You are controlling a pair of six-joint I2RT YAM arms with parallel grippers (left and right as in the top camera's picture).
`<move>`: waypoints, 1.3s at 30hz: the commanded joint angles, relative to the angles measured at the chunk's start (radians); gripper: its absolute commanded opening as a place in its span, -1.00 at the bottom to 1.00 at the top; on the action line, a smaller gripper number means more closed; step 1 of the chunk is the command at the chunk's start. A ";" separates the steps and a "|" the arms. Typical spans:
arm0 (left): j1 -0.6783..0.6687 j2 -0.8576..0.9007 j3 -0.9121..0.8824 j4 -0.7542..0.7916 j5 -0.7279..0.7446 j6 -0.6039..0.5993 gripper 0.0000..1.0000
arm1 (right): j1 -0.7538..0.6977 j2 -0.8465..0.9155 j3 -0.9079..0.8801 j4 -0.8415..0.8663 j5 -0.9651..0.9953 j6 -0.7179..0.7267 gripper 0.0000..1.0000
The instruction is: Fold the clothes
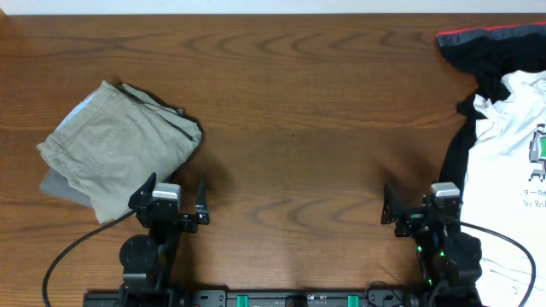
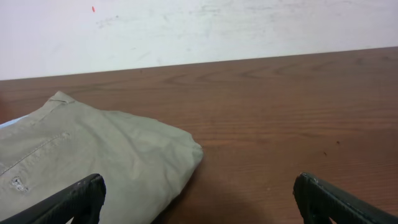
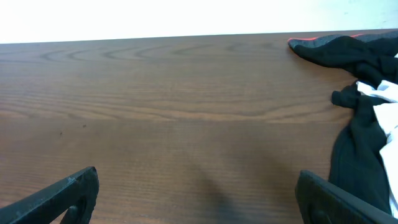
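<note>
The clothes, a white T-shirt (image 1: 510, 162) with a small green-and-grey print, lie crumpled at the table's right edge, partly over a black garment. A strip of the white T-shirt (image 3: 388, 93) shows at the far right of the right wrist view. My right gripper (image 1: 418, 203) stands open near the front edge, just left of the shirt, touching nothing. Open too, with nothing between its fingers, is my left gripper (image 1: 175, 198) at the front left. In the wrist views, the left gripper (image 2: 199, 196) and the right gripper (image 3: 198, 190) show both fingertips wide apart.
A folded khaki-beige garment (image 1: 115, 147) lies at the left, just beyond my left gripper; the same garment (image 2: 93, 155) fills the left of that wrist view. A black garment with a red stripe (image 1: 490, 51) sits at the back right. The wooden table (image 1: 299, 111) spans between them.
</note>
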 commanded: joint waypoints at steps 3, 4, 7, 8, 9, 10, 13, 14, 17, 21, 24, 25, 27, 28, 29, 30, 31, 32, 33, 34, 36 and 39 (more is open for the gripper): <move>-0.004 -0.006 -0.025 -0.009 -0.005 0.006 0.96 | -0.013 -0.008 -0.008 0.002 -0.003 0.015 0.99; -0.004 -0.006 -0.025 -0.009 -0.003 0.006 0.96 | -0.013 -0.008 -0.008 0.003 -0.004 0.014 0.99; -0.004 -0.006 -0.025 -0.010 -0.003 0.006 0.96 | -0.013 -0.008 -0.008 0.002 -0.015 0.016 0.98; -0.004 -0.006 -0.025 -0.009 -0.002 0.006 0.96 | -0.013 -0.008 -0.008 0.002 -0.027 0.015 0.98; -0.004 -0.006 -0.025 -0.009 -0.002 0.006 0.96 | -0.013 -0.008 -0.008 0.002 -0.037 0.016 0.98; -0.004 -0.006 -0.025 -0.010 -0.001 0.003 0.96 | -0.013 -0.008 -0.008 0.003 -0.048 0.016 0.98; -0.004 -0.005 -0.025 -0.010 -0.001 -0.085 0.96 | -0.013 -0.008 -0.008 0.003 -0.080 0.015 0.99; -0.004 -0.005 -0.025 -0.009 -0.001 -0.109 0.96 | -0.013 -0.008 -0.008 0.002 -0.089 0.016 0.99; -0.004 -0.005 -0.025 -0.010 -0.001 -0.167 0.96 | -0.013 -0.008 -0.008 0.001 -0.132 0.016 0.98; -0.004 -0.005 -0.024 -0.009 -0.001 -0.272 0.96 | -0.013 -0.008 -0.008 0.028 -0.150 0.024 0.99; -0.004 -0.005 0.001 -0.009 0.023 -0.294 0.96 | -0.013 -0.008 -0.007 0.136 -0.208 0.058 0.98; -0.005 -0.005 0.019 -0.009 0.026 -0.294 0.96 | -0.013 -0.005 -0.005 0.188 -0.209 0.105 0.99; -0.005 0.008 0.080 -0.014 0.027 -0.294 0.96 | -0.013 0.010 0.007 0.269 -0.213 0.178 0.98; -0.005 0.026 0.124 -0.019 0.024 -0.292 0.96 | -0.013 0.029 0.021 0.293 -0.213 0.212 0.99; -0.005 0.042 0.156 -0.021 0.024 -0.285 0.96 | -0.013 0.050 0.035 0.301 -0.213 0.226 0.99; -0.005 0.074 0.203 -0.025 0.024 -0.278 0.96 | -0.013 0.079 0.053 0.303 -0.213 0.225 0.99; -0.005 0.114 0.252 -0.035 0.024 -0.275 0.96 | -0.013 0.126 0.079 0.302 -0.213 0.225 0.99; -0.005 0.156 0.298 -0.050 0.025 -0.270 0.96 | -0.013 0.161 0.097 0.302 -0.213 0.225 0.99; -0.005 0.210 0.352 -0.073 0.024 -0.261 0.96 | -0.013 0.225 0.129 0.302 -0.214 0.225 0.99; -0.005 0.263 0.401 -0.096 0.024 -0.260 0.96 | -0.013 0.287 0.162 0.301 -0.218 0.224 0.99; -0.005 0.396 0.517 -0.156 0.025 -0.260 0.96 | -0.013 0.410 0.230 0.297 -0.232 0.224 0.98; -0.005 0.607 0.706 -0.270 0.046 -0.260 0.96 | -0.013 0.627 0.375 0.259 -0.263 0.186 0.98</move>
